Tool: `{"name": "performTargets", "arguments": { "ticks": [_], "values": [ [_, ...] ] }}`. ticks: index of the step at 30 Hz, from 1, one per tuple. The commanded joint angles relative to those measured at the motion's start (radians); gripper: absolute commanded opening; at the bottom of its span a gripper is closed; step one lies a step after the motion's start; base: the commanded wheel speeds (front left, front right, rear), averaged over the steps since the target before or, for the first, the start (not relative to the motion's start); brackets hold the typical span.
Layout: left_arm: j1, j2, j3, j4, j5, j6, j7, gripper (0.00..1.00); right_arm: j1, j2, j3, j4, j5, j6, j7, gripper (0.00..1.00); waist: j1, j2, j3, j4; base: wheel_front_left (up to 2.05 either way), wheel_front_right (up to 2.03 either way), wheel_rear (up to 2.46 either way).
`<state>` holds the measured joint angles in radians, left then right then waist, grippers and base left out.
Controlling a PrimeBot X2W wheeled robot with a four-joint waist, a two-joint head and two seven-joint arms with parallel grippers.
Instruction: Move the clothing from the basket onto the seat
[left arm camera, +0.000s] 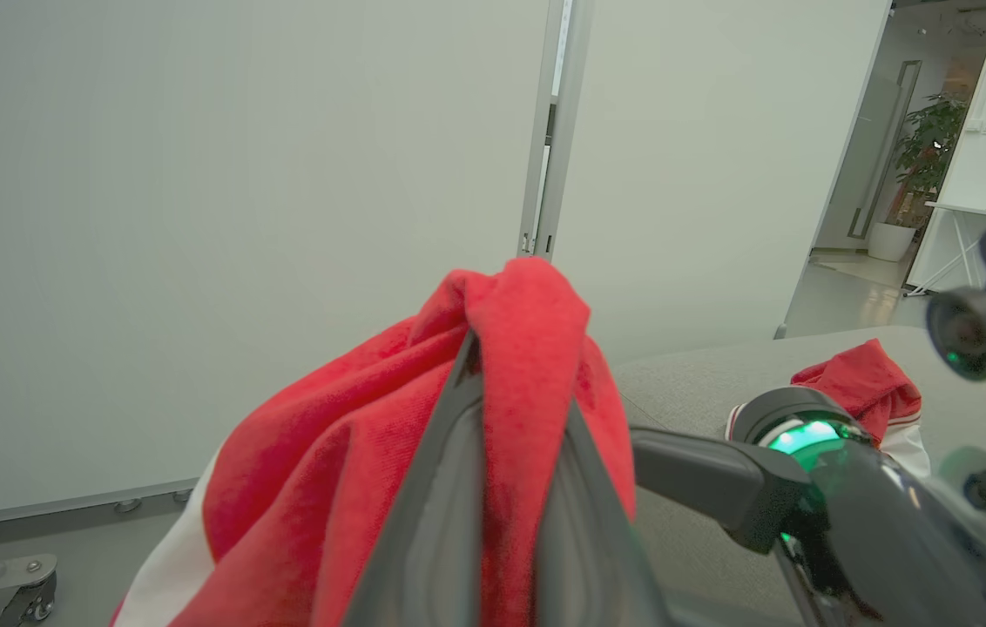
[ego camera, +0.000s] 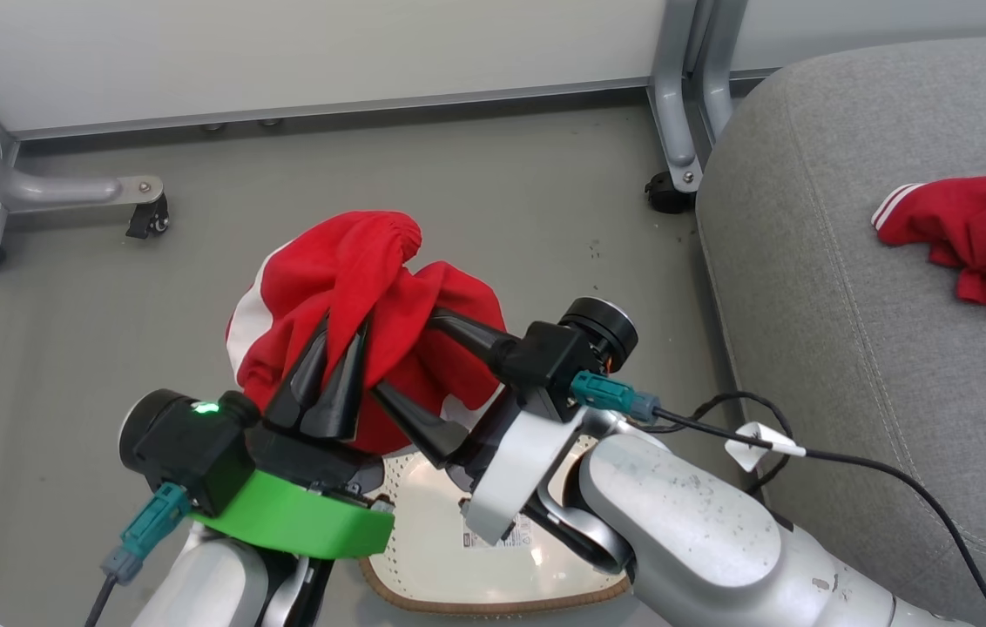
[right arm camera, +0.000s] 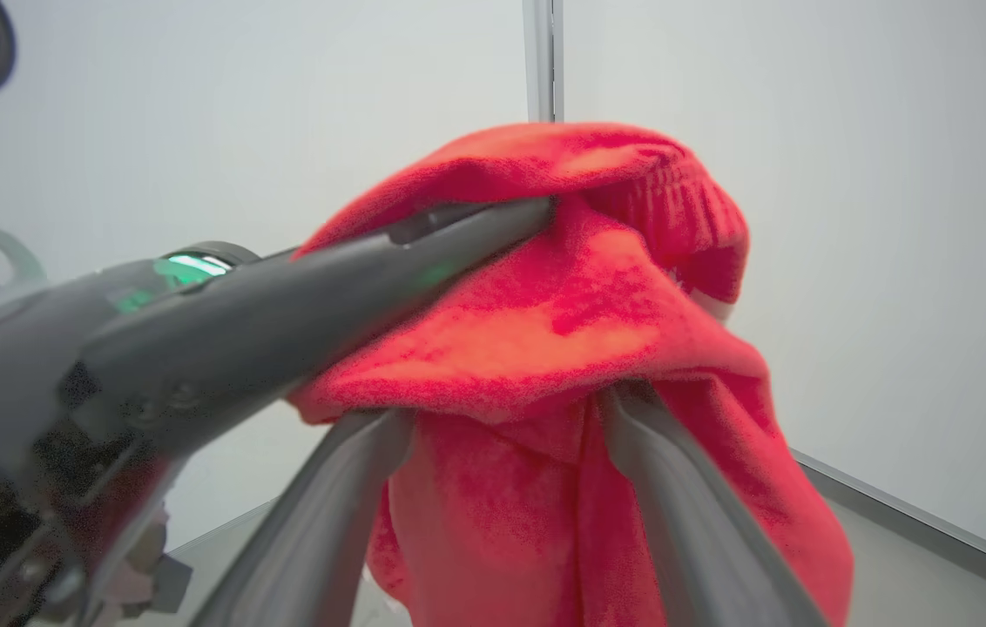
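My left gripper is shut on a fold of a red clothing piece with a white panel, holding it bunched above the basket. In the left wrist view the cloth drapes over both shut fingers. My right gripper stands open, its two fingers straddling the lower part of the same garment; the right wrist view has red fabric hanging between its fingers. A second red clothing piece lies on the grey seat at the right.
Grey metal frame legs with casters stand on the floor at the back left and back centre-right. White wall panels close off the back. A black cable trails from my right wrist over the seat's edge.
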<state>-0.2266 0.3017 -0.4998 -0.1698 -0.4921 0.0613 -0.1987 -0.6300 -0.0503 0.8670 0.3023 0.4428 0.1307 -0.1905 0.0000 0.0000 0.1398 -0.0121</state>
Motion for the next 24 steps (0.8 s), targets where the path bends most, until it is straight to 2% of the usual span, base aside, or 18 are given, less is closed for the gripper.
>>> {"name": "performTargets", "arguments": {
  "ticks": [1, 2, 24],
  "values": [
    [-0.015, 0.006, -0.004, -0.005, -0.003, -0.006, 0.000, 0.00, -0.022, -0.001, 0.014, 0.011, 0.020, 0.000, -0.004, 0.30, 0.0000, 0.0000, 0.001, 0.000, 0.00, 0.00, 0.00],
    [-0.016, 0.005, -0.005, -0.005, -0.005, -0.007, 0.000, 0.00, -0.032, -0.001, 0.020, 0.018, 0.027, 0.000, -0.007, 0.00, 0.0000, 0.0000, 0.001, 0.001, 0.00, 0.00, 0.00],
    [-0.007, 0.012, -0.012, 0.000, -0.014, 0.006, -0.005, 0.00, -0.091, -0.002, 0.079, 0.107, 0.112, 0.000, -0.041, 0.00, 0.0000, 0.0000, -0.009, 0.002, 0.00, 0.00, 0.00]
  ]
}}
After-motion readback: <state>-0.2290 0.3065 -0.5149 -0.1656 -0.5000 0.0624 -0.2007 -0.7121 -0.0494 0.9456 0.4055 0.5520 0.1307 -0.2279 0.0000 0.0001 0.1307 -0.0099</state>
